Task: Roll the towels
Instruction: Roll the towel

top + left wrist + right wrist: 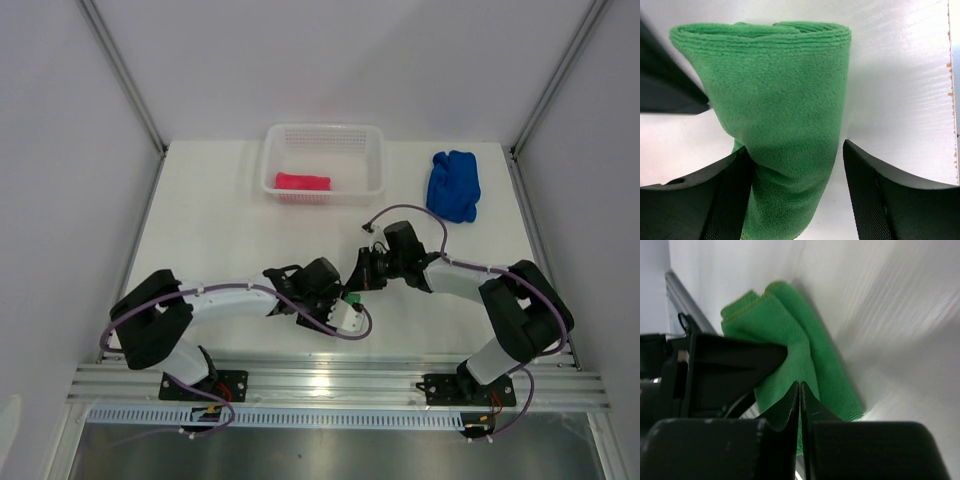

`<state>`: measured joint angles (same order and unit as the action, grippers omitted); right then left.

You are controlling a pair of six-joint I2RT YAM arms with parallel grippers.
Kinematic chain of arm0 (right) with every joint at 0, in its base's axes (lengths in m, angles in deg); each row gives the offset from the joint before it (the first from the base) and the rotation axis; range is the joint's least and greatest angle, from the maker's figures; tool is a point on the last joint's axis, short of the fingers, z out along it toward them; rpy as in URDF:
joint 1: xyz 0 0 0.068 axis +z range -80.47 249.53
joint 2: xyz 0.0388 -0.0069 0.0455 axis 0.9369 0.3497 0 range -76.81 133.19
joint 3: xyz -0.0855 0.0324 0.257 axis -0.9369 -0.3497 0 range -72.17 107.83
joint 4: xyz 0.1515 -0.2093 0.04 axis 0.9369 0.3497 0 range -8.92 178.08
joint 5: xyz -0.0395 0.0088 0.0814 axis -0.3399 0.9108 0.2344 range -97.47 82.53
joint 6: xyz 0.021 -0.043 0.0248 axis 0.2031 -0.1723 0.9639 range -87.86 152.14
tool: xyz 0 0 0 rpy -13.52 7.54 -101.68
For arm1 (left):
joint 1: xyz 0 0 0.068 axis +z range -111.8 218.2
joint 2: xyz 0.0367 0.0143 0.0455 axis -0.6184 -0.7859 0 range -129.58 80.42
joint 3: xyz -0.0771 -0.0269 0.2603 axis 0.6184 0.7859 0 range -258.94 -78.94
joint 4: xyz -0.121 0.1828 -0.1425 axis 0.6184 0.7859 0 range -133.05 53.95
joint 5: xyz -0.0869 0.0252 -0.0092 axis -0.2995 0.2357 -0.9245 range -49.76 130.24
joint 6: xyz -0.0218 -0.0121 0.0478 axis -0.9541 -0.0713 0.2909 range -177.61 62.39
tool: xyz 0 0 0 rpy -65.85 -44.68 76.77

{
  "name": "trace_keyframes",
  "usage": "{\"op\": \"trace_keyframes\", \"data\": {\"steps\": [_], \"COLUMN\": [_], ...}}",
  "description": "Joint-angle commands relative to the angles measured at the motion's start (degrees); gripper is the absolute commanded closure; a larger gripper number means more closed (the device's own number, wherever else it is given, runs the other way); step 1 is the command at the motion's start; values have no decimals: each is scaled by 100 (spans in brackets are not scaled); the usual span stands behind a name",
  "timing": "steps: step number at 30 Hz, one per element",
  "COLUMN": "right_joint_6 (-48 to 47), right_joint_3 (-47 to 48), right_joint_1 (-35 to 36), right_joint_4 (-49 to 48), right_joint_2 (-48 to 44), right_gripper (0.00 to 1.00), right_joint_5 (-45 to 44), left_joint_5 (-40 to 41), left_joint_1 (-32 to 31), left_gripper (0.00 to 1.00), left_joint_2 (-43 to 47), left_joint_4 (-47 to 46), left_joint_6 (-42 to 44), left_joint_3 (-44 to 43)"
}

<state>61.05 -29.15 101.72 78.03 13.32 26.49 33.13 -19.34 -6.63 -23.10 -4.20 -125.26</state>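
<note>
The green towel lies as a loose roll on the white table, between the fingers of my left gripper. The jaws are open: the left finger touches the roll, while the right finger stands clear of it. From above only a green corner shows under the two wrists. My right gripper is shut, with no cloth between its tips, which sit against the green towel. The pink towel lies rolled in the basket. The blue towel lies crumpled at the far right.
The white mesh basket stands at the back centre of the table. Both wrists crowd together near the front centre. The table's front edge and metal rail lie just in front of the grippers. Part of the right gripper shows beside the roll.
</note>
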Motion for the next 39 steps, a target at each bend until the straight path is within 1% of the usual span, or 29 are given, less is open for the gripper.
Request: {"op": "trace_keyframes", "data": {"steps": [1, 6, 11, 13, 14, 18, 20, 23, 26, 28, 32, 36, 38, 39], "right_joint_6": [177, 186, 98, 106, 115, 98, 2, -69, -61, 18, 352, 528, 520, 528], "right_joint_3": [-312, -435, -321, -321, -312, -233, -146, -101, -101, -93, -75, 4, -31, -48], "right_joint_1": [60, 130, 139, 156, 174, 174, 165, 148, 148, 148, 130, 139, 148, 148], "right_joint_4": [-741, -846, -679, -697, -714, -618, -417, -337, -459, -591, -1266, -1365, -1365, -1365], "right_joint_2": [-13, 154, 655, 795, 909, 998, 998, 1042, 1165, 1305, 1604, 1850, 1859, 1833], "right_gripper": [98, 100, 100, 100, 100, 100, 100, 100, 100, 100, 100, 100, 100, 100], "right_joint_5": [761, 753, 569, 533, 490, 393, 366, 366, 471, 637, 1094, 1280, 1333, 1359], "left_joint_5": [-510, -580, -765, -774, -713, -633, -703, -905, -906, -888, -862, -880, -836, -818], "left_joint_1": [181, 287, 383, 410, 410, 410, 410, 410, 401, 401, 401, 401, 401, 401], "left_gripper": [28, 28, 27, 25, 19, 18, 19, 18, 17, 17, 18, 19, 22, 27], "left_joint_2": [-207, -260, -287, -313, -357, -480, -454, -191, 38, -49, -444, -568, -620, -638], "left_joint_4": [431, 458, 572, 563, 520, 510, 563, 590, 528, 563, 616, 607, 616, 625], "left_joint_6": [-278, -331, -436, -454, -445, -323, -270, 10, 240, 372, 320, 293, 284, 276], "left_joint_3": [-184, -245, -333, -368, -368, -377, -369, -246, -122, -166, -368, -368, -403, -360]}}
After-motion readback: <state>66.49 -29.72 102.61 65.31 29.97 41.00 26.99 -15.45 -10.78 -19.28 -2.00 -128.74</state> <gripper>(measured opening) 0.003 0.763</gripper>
